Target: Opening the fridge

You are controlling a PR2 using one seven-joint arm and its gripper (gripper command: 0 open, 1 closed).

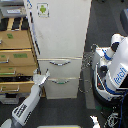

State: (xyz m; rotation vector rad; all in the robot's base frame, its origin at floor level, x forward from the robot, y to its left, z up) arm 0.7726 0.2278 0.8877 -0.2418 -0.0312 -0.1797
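Observation:
The tall off-white fridge (60, 35) stands in the middle of the exterior view. Its large upper door carries a small green-figure sticker (43, 9) at the top left. Below it are two drawers with curved silver handles, the upper one (60, 62) and the lower one (60, 81). The doors look shut, and no interior shows. My grey-white arm (27, 105) reaches up from the bottom left. My gripper (43, 76) is at the fridge's lower left edge, beside the lower drawer. Its fingers look spread and hold nothing.
A tan wooden drawer cabinet (15, 55) stands right against the fridge on the exterior view's left, close behind my gripper. A white-and-blue rounded robot (114, 67) with cables stands on the right. The floor (70, 112) is dark.

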